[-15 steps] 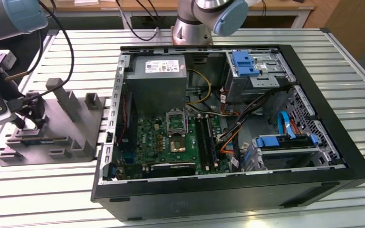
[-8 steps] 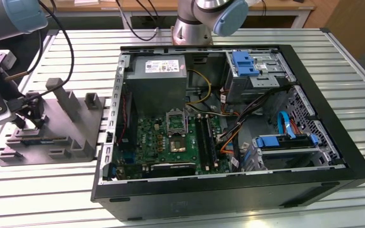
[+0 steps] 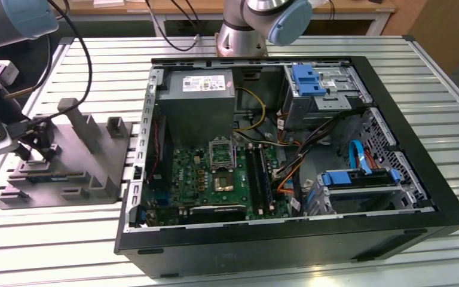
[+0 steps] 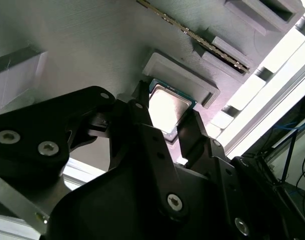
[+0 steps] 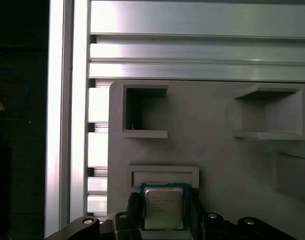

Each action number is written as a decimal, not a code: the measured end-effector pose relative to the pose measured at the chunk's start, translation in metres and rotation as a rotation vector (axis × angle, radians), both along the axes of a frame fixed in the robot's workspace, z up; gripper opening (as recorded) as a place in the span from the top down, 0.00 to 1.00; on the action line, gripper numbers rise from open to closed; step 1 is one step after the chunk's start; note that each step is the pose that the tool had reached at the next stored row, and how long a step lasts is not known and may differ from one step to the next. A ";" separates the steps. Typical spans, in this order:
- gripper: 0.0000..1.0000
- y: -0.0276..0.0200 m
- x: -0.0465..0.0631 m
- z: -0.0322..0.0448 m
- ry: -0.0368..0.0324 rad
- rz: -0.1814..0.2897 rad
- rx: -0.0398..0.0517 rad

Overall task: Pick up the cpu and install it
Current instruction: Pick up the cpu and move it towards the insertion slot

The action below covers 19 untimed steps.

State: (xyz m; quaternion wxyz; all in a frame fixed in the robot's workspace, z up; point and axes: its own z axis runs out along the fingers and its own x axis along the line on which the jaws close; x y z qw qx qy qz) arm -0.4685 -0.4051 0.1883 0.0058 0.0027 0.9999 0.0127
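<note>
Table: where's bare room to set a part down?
Bare table slats in front of the grey fixture, and a strip at the exterior view's right of the PC case. Crowded: inside the case (cables), and around the gripper.

An open black computer case sits beside a grey holder block on the slatted table.
</note>
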 end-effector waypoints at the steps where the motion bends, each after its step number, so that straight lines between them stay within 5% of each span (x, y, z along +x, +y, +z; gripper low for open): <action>1: 0.53 0.0000 0.000 0.0000 -0.0002 0.000 0.0001; 19: 0.53 0.0000 0.000 0.0094 -0.0001 0.000 0.0000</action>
